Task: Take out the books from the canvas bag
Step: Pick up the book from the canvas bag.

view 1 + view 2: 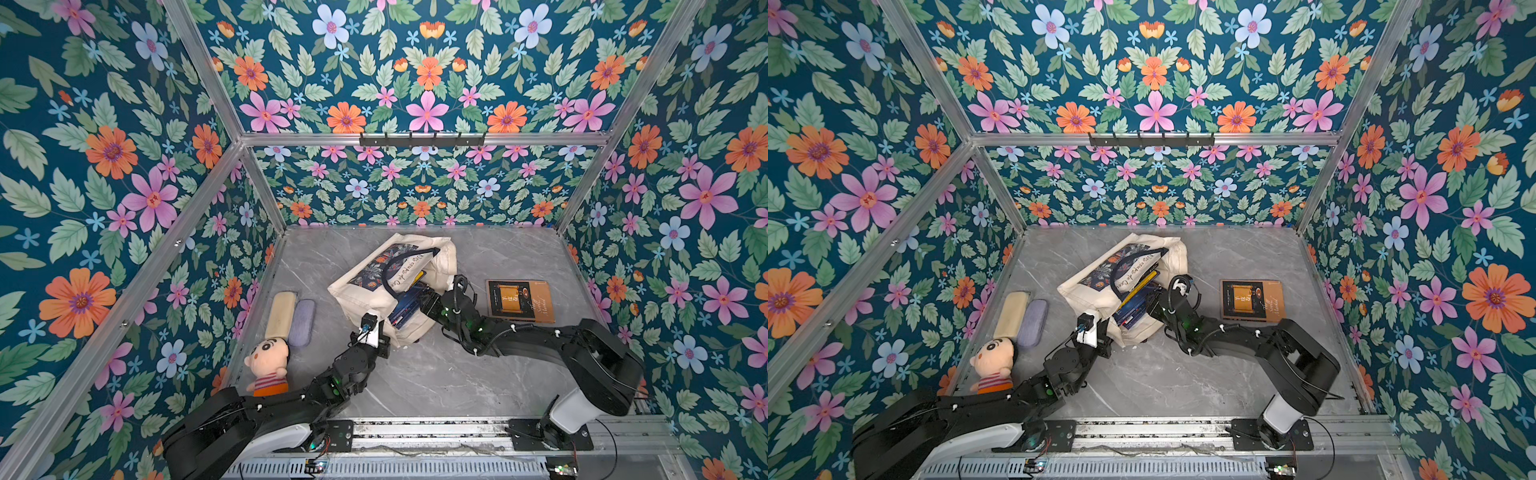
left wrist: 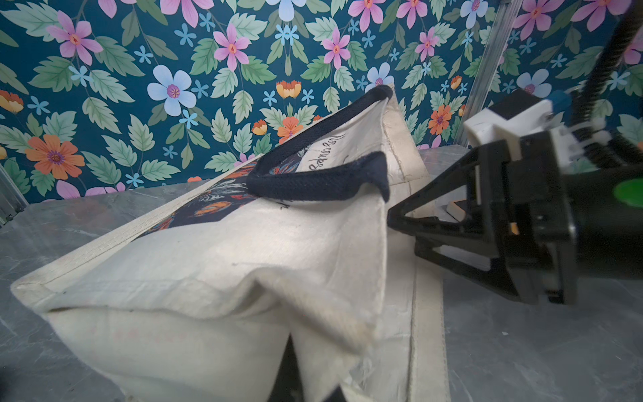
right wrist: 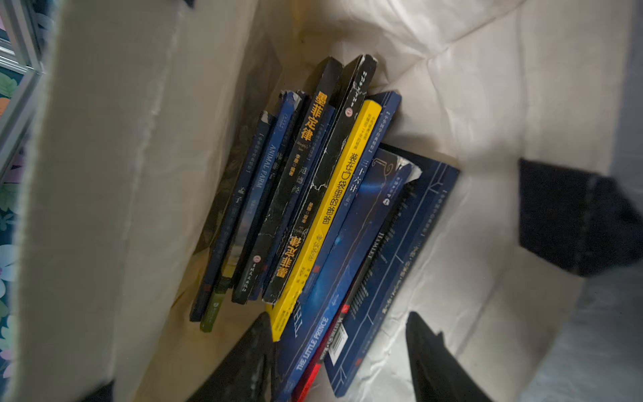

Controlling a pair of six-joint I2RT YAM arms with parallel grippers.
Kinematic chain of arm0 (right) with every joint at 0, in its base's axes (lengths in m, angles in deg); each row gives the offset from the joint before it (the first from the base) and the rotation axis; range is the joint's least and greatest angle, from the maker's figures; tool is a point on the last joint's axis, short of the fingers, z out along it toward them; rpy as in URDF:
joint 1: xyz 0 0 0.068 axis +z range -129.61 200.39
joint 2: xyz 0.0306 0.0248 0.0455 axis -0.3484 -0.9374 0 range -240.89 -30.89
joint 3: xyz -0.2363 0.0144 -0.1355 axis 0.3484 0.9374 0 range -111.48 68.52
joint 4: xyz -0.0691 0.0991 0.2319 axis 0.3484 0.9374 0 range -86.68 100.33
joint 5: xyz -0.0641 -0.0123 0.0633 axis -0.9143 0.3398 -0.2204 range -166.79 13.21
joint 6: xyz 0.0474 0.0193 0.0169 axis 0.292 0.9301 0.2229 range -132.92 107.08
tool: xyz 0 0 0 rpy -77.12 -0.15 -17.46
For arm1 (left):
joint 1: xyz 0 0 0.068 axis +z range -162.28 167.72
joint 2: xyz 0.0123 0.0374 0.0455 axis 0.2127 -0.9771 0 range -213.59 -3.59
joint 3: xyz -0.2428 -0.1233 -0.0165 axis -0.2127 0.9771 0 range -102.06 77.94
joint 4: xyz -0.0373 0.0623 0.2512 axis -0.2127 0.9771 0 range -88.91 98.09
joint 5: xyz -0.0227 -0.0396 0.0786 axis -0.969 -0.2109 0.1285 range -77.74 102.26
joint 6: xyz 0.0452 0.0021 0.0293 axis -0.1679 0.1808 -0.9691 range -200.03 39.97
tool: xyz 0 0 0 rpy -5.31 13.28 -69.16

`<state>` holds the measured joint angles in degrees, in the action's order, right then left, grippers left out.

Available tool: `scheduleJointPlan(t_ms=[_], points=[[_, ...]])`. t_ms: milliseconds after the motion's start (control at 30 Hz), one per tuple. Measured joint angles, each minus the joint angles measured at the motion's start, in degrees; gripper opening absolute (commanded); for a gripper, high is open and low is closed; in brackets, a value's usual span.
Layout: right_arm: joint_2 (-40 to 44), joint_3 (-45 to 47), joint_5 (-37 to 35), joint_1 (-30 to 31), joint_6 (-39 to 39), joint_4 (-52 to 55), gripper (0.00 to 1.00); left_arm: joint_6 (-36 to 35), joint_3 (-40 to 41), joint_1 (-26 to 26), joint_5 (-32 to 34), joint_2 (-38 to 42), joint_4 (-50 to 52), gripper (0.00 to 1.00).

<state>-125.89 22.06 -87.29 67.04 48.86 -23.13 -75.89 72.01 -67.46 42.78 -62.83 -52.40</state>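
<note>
Outboard of the left pincer (image 1: 371,328), to its left, a plush doll (image 1: 268,363) lies on the bench (image 1: 415,382), with a beige case (image 1: 281,313) and a purple case (image 1: 302,322) touching side by side just beyond it. The left pincer is clenched on the near rim fabric of the canvas bag (image 1: 353,291), which lies on its side directly ahead of it. The bag mouth faces the right pincer (image 3: 339,316), which is released: its jaws stand apart inside the mouth, either side of the near ends of two blue books. The remaining books (image 3: 330,209) are stacked on edge deeper in the bag, ahead of this pincer. A brown book (image 1: 519,301) lies flat on the bench to its right, clear of the bag.
</note>
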Motion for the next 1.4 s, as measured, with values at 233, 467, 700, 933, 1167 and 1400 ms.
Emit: scheduleJointPlan(t_ms=[233, 467, 700, 933, 1167, 1400], points=[[-7.89, -5.14, 0.87, 0.09, 1.29, -1.31, 0.49, 0.00, 0.00, -0.09, -0.04, 0.24, 0.04, 0.00], [-12.96, -9.94, 0.81, 0.09, 1.46, -0.90, 0.39, 0.00, 0.00, -0.11, -0.04, 0.31, 0.37, 0.00], [-15.06, -12.37, 0.42, -0.17, 1.03, 0.94, 0.25, 0.00, 0.00, -0.11, -0.17, 0.31, 0.37, 0.00], [-15.85, -13.51, -0.22, -0.15, 0.85, 2.14, 0.18, 0.00, -0.31, -0.20, -0.31, -0.17, 0.42, 0.00], [-14.67, -10.60, -0.17, -0.20, 3.10, -0.70, 0.00, -0.04, 0.31, -0.33, -0.46, 1.42, 0.72, 0.00], [-8.41, -4.87, -1.84, -0.07, 2.05, -0.76, 0.00, -0.02, 0.09, -0.31, 1.01, 1.09, 0.98, 0.00]])
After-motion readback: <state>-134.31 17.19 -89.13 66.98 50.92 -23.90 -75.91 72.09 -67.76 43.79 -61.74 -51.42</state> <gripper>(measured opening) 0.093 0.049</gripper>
